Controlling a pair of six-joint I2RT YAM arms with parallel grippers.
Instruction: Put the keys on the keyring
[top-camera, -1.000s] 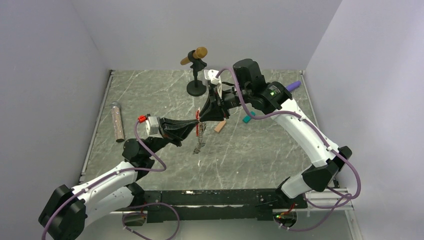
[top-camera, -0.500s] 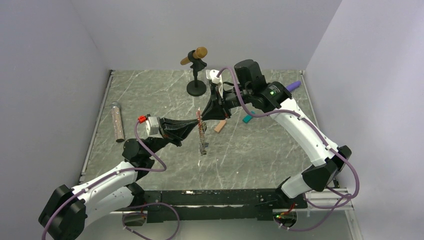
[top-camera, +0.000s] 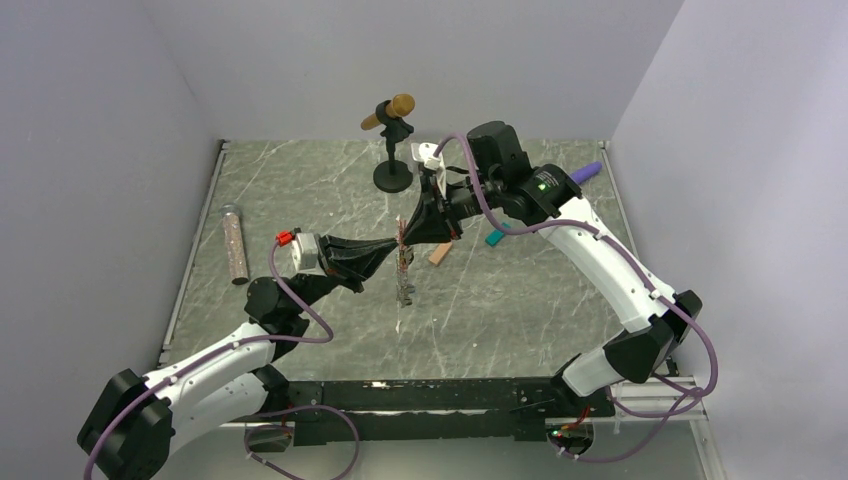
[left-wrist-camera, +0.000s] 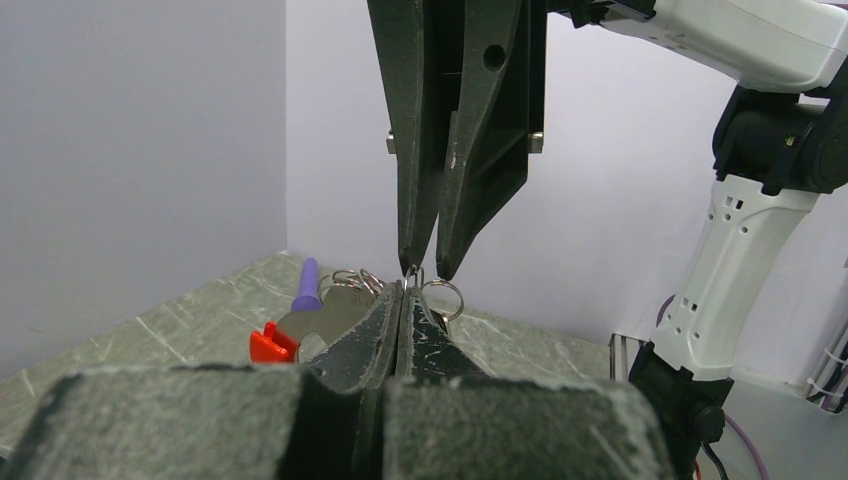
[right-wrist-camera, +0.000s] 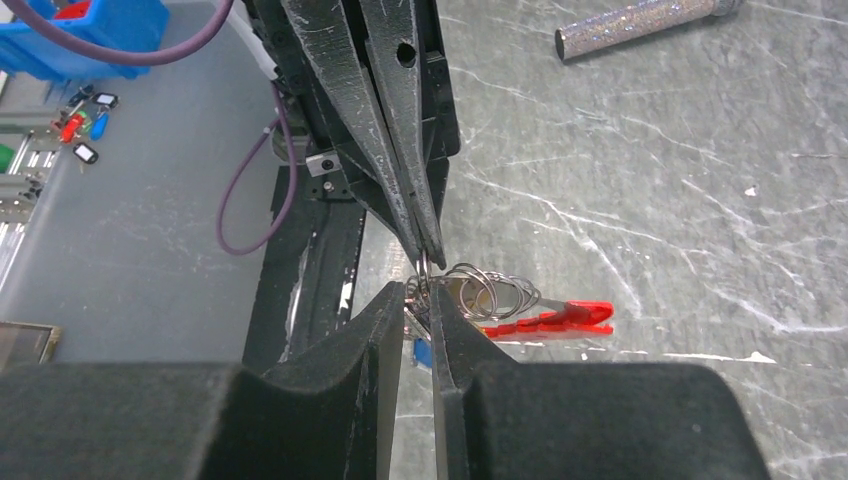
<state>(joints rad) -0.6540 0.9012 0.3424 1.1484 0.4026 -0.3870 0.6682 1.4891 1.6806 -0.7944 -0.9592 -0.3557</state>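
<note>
Between both arms' meeting jaws hangs the keyring (top-camera: 403, 268), above the table (top-camera: 300, 200)

You have two arms with white link shells and black joint housings, each trailed by a looping purple cable. The left gripper (top-camera: 392, 246) and right gripper (top-camera: 405, 228) both carry long, tapering matte-black fingers, scuffed pale along their edges. The right fingers (left-wrist-camera: 480, 130) show a round hole and a silver pin. A green light glows behind your right gripper; a red plug sits behind the left.
</note>
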